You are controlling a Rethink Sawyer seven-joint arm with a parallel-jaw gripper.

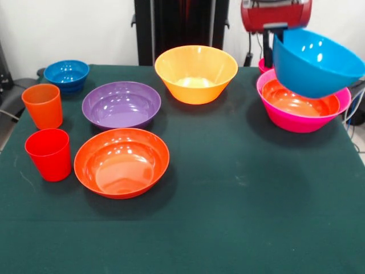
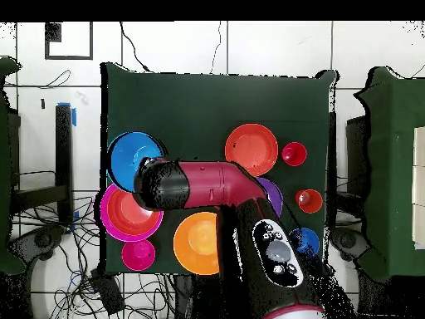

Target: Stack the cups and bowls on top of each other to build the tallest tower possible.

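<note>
Front view: the gripper hangs at far right with a large glossy blue plastic bowl held tilted in the air, mouth facing up and to the right. The jaws are closed on its far rim.

The blue bowl sits just above the tower: a deep magenta-pink plastic bowl with a shallow red-orange bowl nested inside. I can't tell whether the blue bowl touches the stack.

A small pink-red bowl peeks out behind the tower.

Elsewhere on the dark green worktop:
- yellow-orange bowl, far centre
- purple bowl, left of centre
- second shallow red-orange bowl, near it
- small blue bowl, far left
- orange plastic tumbler and red plastic tumbler, upright at the left edge, well apart from the tower

Overhead: the arm reaches across to the large blue bowl.
</note>
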